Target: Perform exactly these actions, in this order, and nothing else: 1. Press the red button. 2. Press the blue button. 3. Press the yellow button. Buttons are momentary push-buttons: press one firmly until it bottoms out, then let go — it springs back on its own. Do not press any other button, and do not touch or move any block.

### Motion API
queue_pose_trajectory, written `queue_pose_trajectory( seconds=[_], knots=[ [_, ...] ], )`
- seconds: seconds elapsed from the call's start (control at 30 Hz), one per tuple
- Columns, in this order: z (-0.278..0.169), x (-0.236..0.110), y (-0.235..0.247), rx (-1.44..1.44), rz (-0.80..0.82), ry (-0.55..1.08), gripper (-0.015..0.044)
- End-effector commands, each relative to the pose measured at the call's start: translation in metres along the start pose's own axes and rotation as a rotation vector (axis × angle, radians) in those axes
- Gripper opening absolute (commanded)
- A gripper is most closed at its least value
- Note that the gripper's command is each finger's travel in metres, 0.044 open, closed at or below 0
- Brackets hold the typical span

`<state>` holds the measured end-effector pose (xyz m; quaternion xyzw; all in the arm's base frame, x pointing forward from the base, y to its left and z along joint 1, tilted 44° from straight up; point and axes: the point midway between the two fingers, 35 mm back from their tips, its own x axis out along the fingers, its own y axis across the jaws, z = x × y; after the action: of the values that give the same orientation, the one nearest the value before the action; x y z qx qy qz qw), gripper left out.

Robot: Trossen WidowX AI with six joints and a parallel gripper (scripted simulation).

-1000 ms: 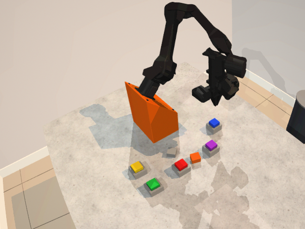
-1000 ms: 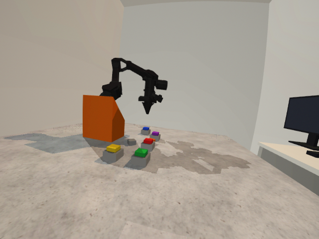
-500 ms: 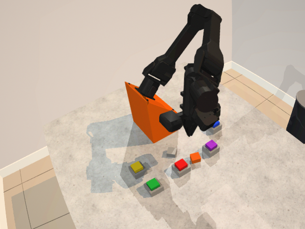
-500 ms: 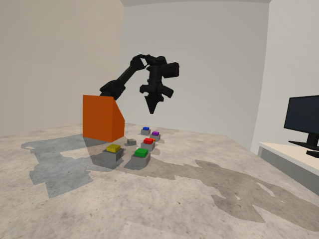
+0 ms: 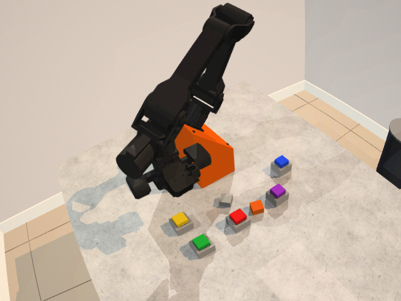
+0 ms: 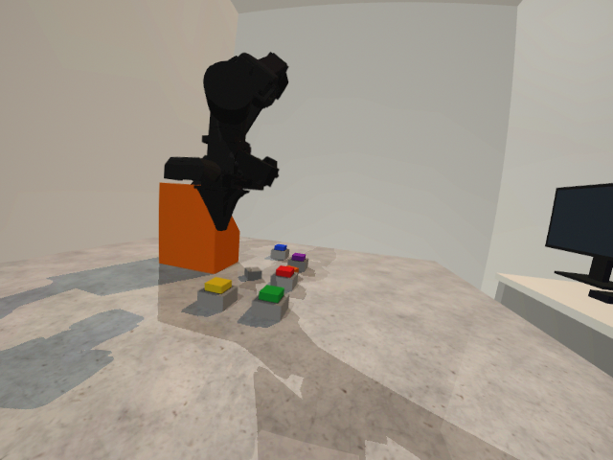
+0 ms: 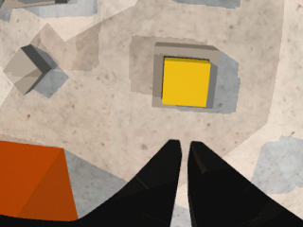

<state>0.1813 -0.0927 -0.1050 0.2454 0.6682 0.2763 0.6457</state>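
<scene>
The yellow button (image 5: 180, 219) (image 6: 217, 285) (image 7: 186, 82) sits on its grey base at the left of the button group. The red button (image 5: 237, 216) (image 6: 284, 270) is to its right, and the blue button (image 5: 281, 160) (image 6: 280, 246) is at the far back right. My gripper (image 5: 176, 194) (image 6: 221, 228) (image 7: 184, 150) is shut on nothing. It points down and hangs well above the table, just on the robot-base side of the yellow button and clear of it. In the wrist view the fingertips end a little short of the yellow cap.
A green button (image 5: 201, 241) (image 6: 271, 292) and a purple button (image 5: 277, 190) (image 6: 298, 256) also stand here. A small orange block (image 5: 256, 206) lies by the red button, and a grey block (image 5: 225, 200) (image 6: 253, 272) (image 7: 28, 71) lies behind it. The orange robot base (image 5: 217, 155) (image 6: 183, 227) stands close behind.
</scene>
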Motion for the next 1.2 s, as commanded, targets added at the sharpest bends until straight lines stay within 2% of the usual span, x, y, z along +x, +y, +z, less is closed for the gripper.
queue_pose_trajectory(
  seconds=[0.0, 0.1, 0.17, 1.17],
  knots=[
    [0.000, 0.004, -0.006, -0.024, -0.004, -0.002, 0.0020],
    [0.001, 0.049, -0.006, -0.024, -0.003, -0.003, 0.0020],
    [0.000, 0.062, -0.005, -0.024, -0.002, -0.003, 0.0020],
    [0.000, 0.096, -0.004, -0.025, 0.000, -0.003, 0.0020]
  ],
)
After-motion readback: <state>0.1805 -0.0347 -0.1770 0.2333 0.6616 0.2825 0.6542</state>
